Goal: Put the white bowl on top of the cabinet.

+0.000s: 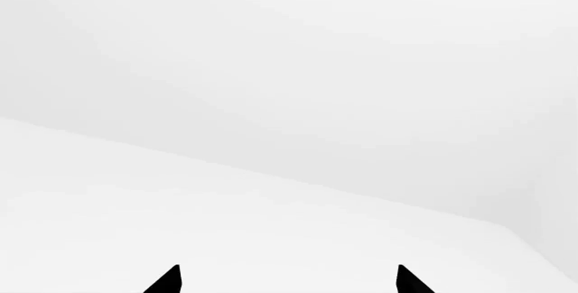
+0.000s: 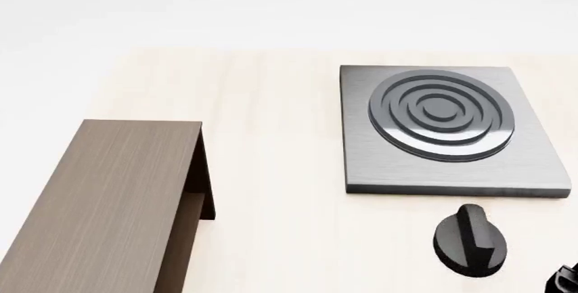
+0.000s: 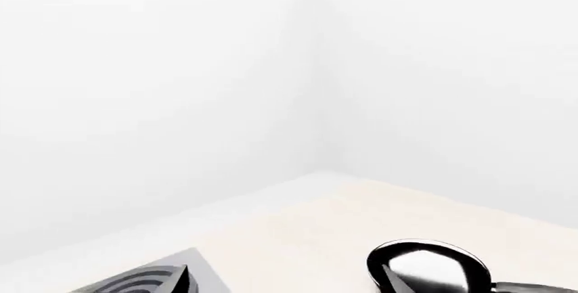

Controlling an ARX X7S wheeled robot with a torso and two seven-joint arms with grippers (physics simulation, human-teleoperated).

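Note:
The white bowl is out of view in all three views. The cabinet [image 2: 108,198], a long dark brown wood-grain box with a bare flat top, lies at the left of the head view and runs off the bottom edge. In its wrist view my left gripper [image 1: 287,281] shows only two black fingertips set wide apart, open, with nothing between them and blank white surfaces ahead. My right gripper [image 3: 284,281] is open too, its tips spread over the pale tabletop between the stove plate and a black pan. I cannot make out either gripper for certain in the head view.
A grey square stove plate [image 2: 442,124] with concentric rings sits at the back right of the pale wooden table [image 2: 271,171]. A black knob [image 2: 470,239] stands in front of it. A black frying pan [image 3: 438,266] with a glossy inside shows beside the right fingertip.

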